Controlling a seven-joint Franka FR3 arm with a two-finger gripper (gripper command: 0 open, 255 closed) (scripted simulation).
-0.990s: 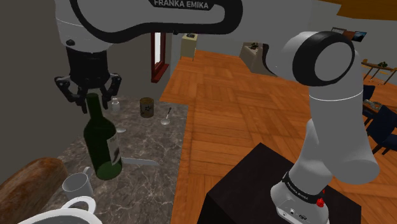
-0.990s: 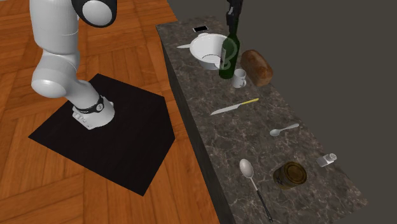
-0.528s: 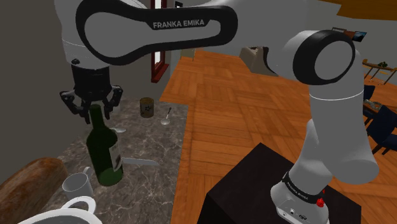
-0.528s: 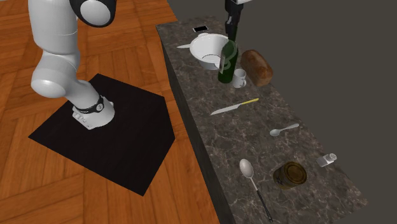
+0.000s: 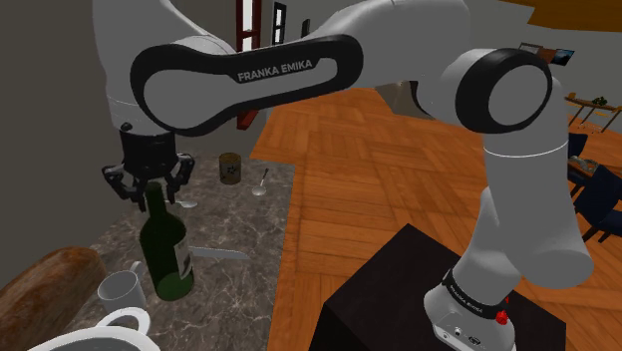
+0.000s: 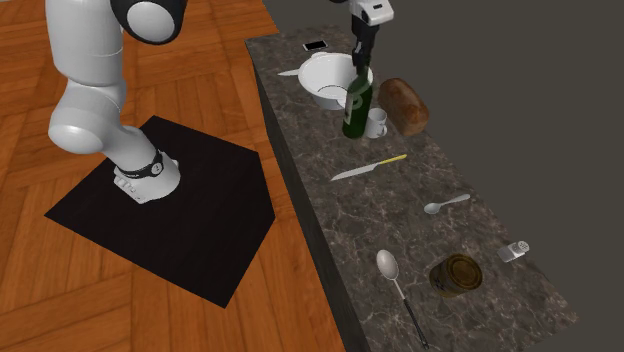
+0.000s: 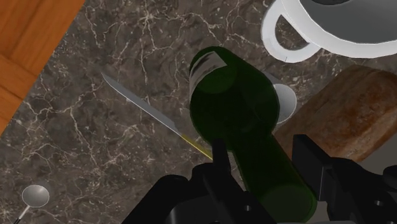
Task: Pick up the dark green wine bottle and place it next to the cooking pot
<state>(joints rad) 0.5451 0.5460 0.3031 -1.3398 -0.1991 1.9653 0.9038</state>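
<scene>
My black gripper (image 5: 150, 185) is shut on the neck of the dark green wine bottle (image 5: 165, 249), which hangs nearly upright with its base at or just above the marble counter (image 5: 229, 289). In the second exterior view the bottle (image 6: 355, 105) stands under the gripper (image 6: 361, 60), between the white cooking pot (image 6: 322, 80) and a white mug (image 6: 377, 124). In the wrist view the two fingers (image 7: 220, 159) clasp the bottle (image 7: 238, 108) at my gripper (image 7: 264, 167), with the pot (image 7: 343, 28) beyond it. The pot's rim (image 5: 100, 334) shows at the shoulder view's lower left.
A brown bread loaf (image 6: 405, 105) and the mug (image 5: 122, 289) lie close to the bottle. A knife (image 6: 365, 168), two spoons (image 6: 395, 275), a can (image 6: 455, 275) and a small shaker (image 6: 515, 250) lie further along. The counter's edge (image 6: 300, 190) drops to the wood floor.
The gripper has come down with the bottle in it, bringing its base lower toward the counter beside the mug. The bottle now hangs more upright.
</scene>
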